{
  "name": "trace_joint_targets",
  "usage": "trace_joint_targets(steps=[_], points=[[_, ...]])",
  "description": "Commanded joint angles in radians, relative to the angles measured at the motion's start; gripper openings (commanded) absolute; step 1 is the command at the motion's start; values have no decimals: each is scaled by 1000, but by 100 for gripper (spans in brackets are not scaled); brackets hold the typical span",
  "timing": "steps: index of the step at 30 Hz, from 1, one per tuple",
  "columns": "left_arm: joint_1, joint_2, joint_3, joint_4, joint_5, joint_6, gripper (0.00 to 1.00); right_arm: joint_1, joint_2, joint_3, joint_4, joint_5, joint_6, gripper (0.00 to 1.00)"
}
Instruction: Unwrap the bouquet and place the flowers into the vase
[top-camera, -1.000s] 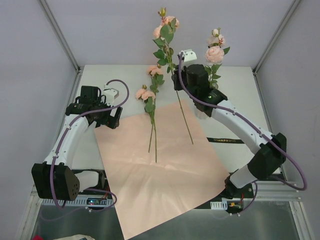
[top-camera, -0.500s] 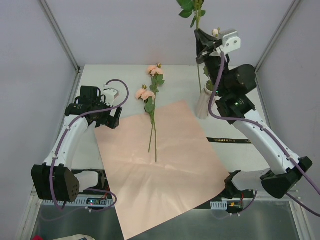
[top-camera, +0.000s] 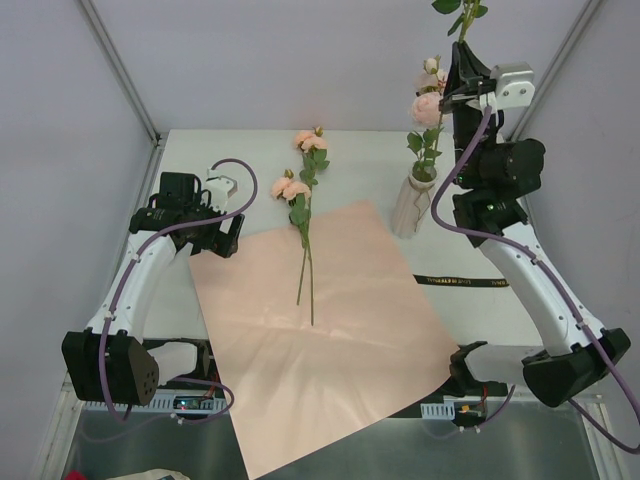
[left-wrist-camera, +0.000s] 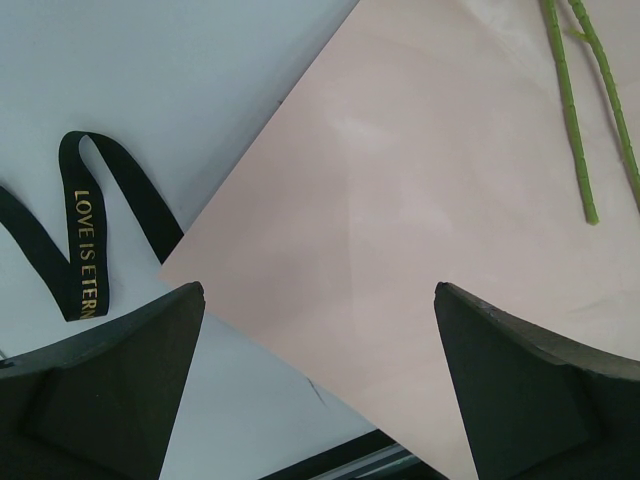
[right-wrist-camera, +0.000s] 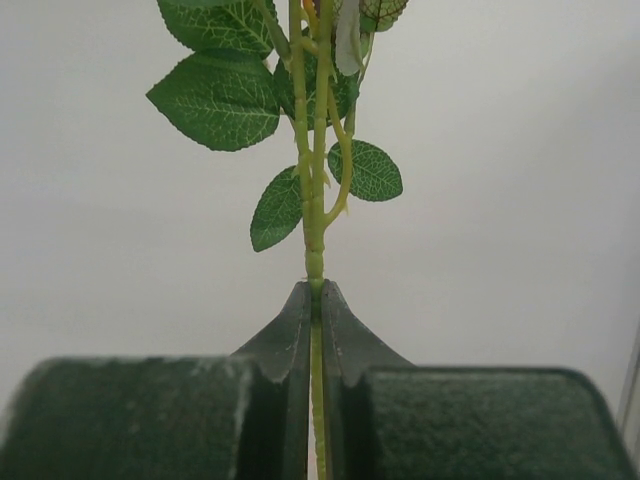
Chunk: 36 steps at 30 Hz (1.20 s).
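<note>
Above the off-white ceramic vase (top-camera: 407, 205), your right jaws clench a green rose stem (right-wrist-camera: 313, 200) in open air; left jaws gape, far left.

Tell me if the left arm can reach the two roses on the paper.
Probably yes: the left claw is open, and only bare paper lies between it and the roses.

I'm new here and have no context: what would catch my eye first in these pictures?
The right gripper, high at the back right, pinches a leafy rose stem near the off-white vase, which already holds one peach rose. Two more roses lie with their stems on the big pink paper sheet mid-table.
</note>
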Motion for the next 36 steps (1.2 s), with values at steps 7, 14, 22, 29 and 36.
trace_joint_targets(steps=[7, 14, 22, 29, 36], points=[[14, -23, 26, -34, -23, 20, 99, -86, -63, -103, 181, 57, 88, 1], [14, -16, 39, -39, -23, 21, 99, -119, -64, -153, 210, 95, 176, 1], [14, -13, 34, -40, -23, 23, 99, -129, -66, -192, 217, 116, 205, 1], [14, -22, 30, -40, -22, 26, 99, -131, -84, -294, 213, 147, 217, 1], [14, -34, 22, -40, -24, 24, 99, -129, -121, -379, 185, 187, 257, 33]])
